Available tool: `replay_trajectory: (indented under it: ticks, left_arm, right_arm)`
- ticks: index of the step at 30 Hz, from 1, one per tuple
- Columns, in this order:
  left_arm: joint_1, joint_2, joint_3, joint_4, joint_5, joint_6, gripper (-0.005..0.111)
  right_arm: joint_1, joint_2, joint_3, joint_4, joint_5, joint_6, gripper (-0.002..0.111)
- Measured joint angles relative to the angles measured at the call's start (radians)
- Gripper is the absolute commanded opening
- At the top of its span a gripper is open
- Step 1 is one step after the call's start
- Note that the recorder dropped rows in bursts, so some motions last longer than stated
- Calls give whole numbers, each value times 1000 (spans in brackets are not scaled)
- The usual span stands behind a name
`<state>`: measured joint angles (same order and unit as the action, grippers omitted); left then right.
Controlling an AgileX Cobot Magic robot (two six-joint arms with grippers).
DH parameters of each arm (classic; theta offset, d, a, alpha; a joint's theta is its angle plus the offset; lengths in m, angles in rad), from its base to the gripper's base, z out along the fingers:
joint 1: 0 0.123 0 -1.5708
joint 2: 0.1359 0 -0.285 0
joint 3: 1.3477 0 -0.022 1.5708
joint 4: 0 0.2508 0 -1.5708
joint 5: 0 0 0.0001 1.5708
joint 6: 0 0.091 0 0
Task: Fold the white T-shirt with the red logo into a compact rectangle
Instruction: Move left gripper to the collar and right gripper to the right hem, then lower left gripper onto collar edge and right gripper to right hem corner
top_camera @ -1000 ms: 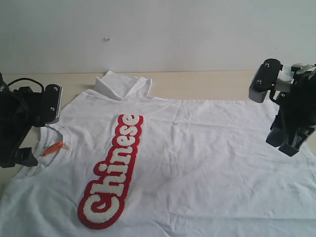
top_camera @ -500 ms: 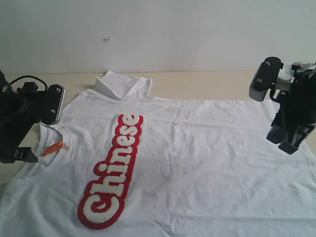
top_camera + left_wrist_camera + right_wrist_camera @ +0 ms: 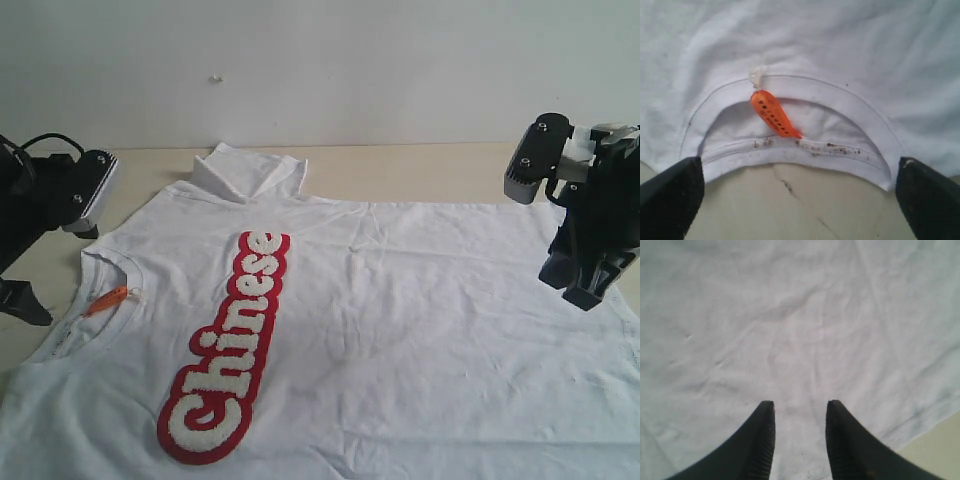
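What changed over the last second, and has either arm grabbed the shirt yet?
The left gripper drew back from the collar toward the left edge of the exterior view, open and holding nothing. The right gripper barely shifted and hovers open over the shirt. Nothing was gripped or released. The shirt, logo and orange tag lie as before.

White T-shirt spread flat, wrinkled; red logo along chest.

The pale beige table carries the white T-shirt, spread flat and wrinkled, with one sleeve folded over at the far edge. A thin dark line on the tabletop beside the collar may be a crack.
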<state>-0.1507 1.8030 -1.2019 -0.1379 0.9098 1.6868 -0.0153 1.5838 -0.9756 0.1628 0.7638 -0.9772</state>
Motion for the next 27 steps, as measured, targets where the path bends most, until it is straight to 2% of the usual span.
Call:
replay_trajectory:
  ticks: [6, 13, 27]
  left_arm:
    - [8, 74, 7, 6, -22, 6, 104]
    - [57, 145, 7, 7, -103, 3, 104]
    - [58, 218, 24, -43, -100, 56, 104]
  right_arm:
    - [0, 0, 0, 0, 4, 0, 35]
    - [0, 0, 0, 0, 0, -2, 35]
    - [0, 0, 0, 14, 4, -26, 35]
